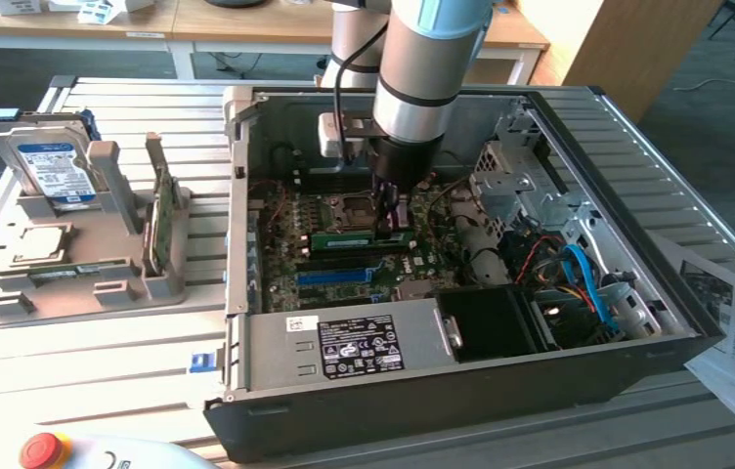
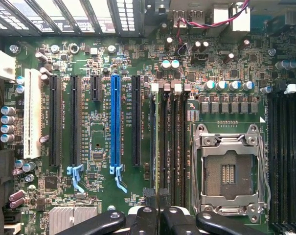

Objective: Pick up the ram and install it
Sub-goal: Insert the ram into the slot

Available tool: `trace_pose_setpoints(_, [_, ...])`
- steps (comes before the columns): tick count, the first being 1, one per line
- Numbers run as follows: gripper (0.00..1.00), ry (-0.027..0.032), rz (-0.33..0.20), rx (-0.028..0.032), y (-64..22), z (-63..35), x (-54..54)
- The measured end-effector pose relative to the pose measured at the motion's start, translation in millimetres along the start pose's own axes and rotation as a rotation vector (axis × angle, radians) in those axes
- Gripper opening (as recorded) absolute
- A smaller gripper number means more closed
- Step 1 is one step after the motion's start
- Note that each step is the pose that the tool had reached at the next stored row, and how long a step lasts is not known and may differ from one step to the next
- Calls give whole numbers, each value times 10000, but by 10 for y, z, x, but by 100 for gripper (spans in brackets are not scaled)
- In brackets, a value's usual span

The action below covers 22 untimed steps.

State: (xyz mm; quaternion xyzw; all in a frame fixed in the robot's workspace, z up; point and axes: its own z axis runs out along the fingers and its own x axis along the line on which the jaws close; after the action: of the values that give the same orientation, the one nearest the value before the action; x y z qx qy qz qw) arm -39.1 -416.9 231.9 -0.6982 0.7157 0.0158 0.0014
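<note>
The ram is a thin green stick lying level over the motherboard inside the open computer case. My gripper reaches straight down from the arm and is shut on the ram's upper edge. In the wrist view the ram shows edge-on as a narrow line running along the black memory slots, right beside the CPU socket. The gripper has its black fingers pressed against either side of the stick. Whether the ram sits in the slot or just above it is not visible.
A grey holder tray on the exterior view's left carries a hard drive, an upright green card and a small chip. The power supply, blue cables and drive cage crowd the case. A long blue slot lies beside the memory slots.
</note>
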Motion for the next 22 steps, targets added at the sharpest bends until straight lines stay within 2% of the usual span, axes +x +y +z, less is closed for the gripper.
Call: trace_pose_setpoints(22, [12, 0, 2, 0, 8, 0, -7])
